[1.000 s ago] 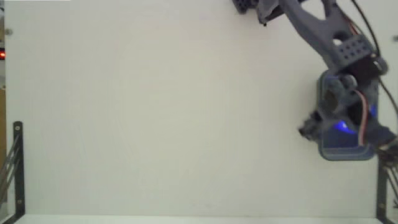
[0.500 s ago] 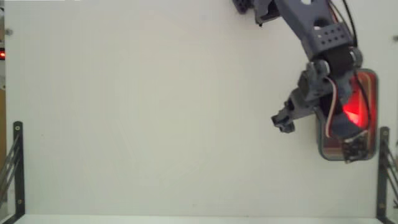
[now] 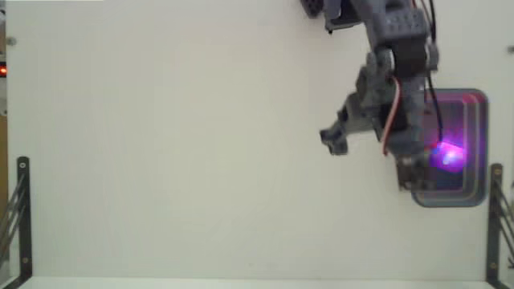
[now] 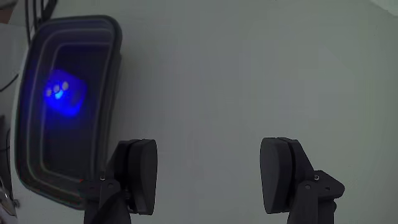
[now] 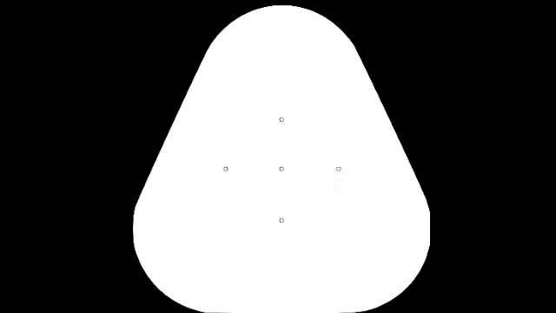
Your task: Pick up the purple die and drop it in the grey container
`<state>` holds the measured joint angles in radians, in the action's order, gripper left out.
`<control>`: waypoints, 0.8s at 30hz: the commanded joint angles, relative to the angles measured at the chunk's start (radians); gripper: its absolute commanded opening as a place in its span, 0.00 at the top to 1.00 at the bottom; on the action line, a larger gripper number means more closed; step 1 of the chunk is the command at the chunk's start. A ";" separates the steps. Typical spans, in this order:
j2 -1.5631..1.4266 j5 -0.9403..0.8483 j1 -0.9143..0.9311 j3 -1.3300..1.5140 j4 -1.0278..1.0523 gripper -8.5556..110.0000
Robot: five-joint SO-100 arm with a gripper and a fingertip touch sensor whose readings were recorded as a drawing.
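In the wrist view the claw stands wide open with nothing between its two dark fingers, which rise from the bottom edge of that picture well apart from each other. Only bare pale desk shows in the gap between them.

To the left of the claw in the wrist view, just beside its left finger, lies the grey container, a dark rounded tray with a thick raised rim, its long side running up and down the picture. Inside it, toward the upper part of its floor, sits the purple die; here it glows blue, with pale pips faintly visible on its face. It rests on the tray floor, apart from the rim and well clear of the claw.

In the fixed view the claw is seen from above at the end of the grey arm, which reaches down from the top edge. The claw hangs over the left rim of the grey container, which lies at the right side of the desk. The purple die shows as a bright magenta glow inside the tray, just to the right of the claw. A dark metal bracket stands at the far left edge of the desk, well away from the claw.
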<state>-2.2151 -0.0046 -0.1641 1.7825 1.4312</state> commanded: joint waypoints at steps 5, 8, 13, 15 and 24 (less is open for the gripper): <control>-0.132 0.005 0.063 0.085 -0.001 0.00; -0.163 0.005 0.086 0.116 -0.001 0.00; -0.206 0.005 0.119 0.158 -0.001 0.00; -0.223 0.005 0.132 0.175 -0.001 0.00; -0.262 0.005 0.162 0.214 -0.001 0.00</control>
<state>-2.4283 -0.0015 -0.0031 1.9957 1.4266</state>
